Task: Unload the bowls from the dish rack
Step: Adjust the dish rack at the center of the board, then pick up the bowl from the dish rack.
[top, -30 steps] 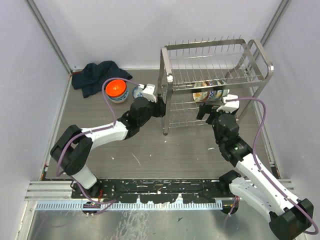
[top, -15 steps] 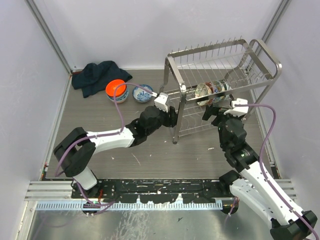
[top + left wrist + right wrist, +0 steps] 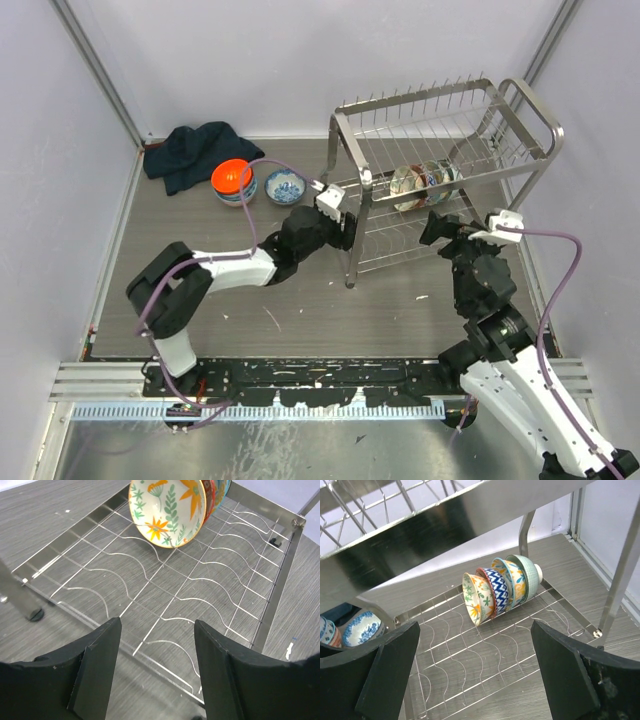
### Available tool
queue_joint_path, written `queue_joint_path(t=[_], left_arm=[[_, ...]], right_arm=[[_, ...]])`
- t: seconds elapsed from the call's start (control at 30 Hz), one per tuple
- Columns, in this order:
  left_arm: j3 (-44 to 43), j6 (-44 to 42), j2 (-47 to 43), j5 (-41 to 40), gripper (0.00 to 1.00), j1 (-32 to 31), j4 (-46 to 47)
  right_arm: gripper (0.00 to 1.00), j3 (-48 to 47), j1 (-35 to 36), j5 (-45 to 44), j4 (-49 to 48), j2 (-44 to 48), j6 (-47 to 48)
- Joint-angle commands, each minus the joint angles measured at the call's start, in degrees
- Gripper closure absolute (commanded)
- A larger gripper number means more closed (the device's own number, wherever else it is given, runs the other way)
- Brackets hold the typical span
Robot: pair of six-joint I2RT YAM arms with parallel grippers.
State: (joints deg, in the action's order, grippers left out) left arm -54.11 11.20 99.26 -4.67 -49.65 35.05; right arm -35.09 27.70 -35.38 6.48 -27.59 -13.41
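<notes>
The silver wire dish rack (image 3: 342, 200) stands at the back right. Several nested bowls (image 3: 422, 183) lie on their sides on its lower shelf. In the right wrist view these bowls (image 3: 499, 589) run from cream floral through blue zigzag to mint green. In the left wrist view the cream floral bowl (image 3: 167, 510) faces me. An orange bowl (image 3: 231, 177) sits stacked on another, and a blue floral bowl (image 3: 285, 186) stands beside it on the table. My left gripper (image 3: 345, 228) is open at the rack's left end. My right gripper (image 3: 445, 228) is open and empty in front of the rack.
A dark cloth (image 3: 190, 150) lies at the back left. The rack's lower shelf edge (image 3: 280, 580) and top bar (image 3: 445, 525) frame the bowls. Walls close in on both sides. The blue floral bowl also shows in the right wrist view (image 3: 360, 627).
The rack has shifted to the right and turned a little. My left arm has stretched after it to its left end. My right gripper has drawn back to the right.
</notes>
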Motion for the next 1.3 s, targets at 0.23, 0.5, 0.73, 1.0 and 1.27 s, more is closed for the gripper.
queue_joint_path(t=[0.23,0.5,0.73,1.0,1.27], left_arm=[[-9.16,-8.80,11.93,13.95,0.32,0.98,12.36],[-13.77,-8.74,19.00,19.20,0.35,2.41,19.10],[-18.39,-8.65,25.97,19.72,0.36,2.73,25.69],[-24.56,-9.79,32.34,17.59,0.36,2.66,28.35],[-29.75,-10.85,36.40,17.17,0.39,2.70,27.63]], right_arm=[[0.00,-3.43,0.38,-4.17,1.75,5.67,1.07],[0.00,-3.73,0.35,-4.35,2.28,6.30,1.10],[0.00,-3.84,0.34,-5.16,2.48,7.46,1.45],[0.00,-3.61,0.33,-6.11,1.86,6.84,2.00],[0.00,-3.61,0.33,-6.55,1.35,7.16,2.37]])
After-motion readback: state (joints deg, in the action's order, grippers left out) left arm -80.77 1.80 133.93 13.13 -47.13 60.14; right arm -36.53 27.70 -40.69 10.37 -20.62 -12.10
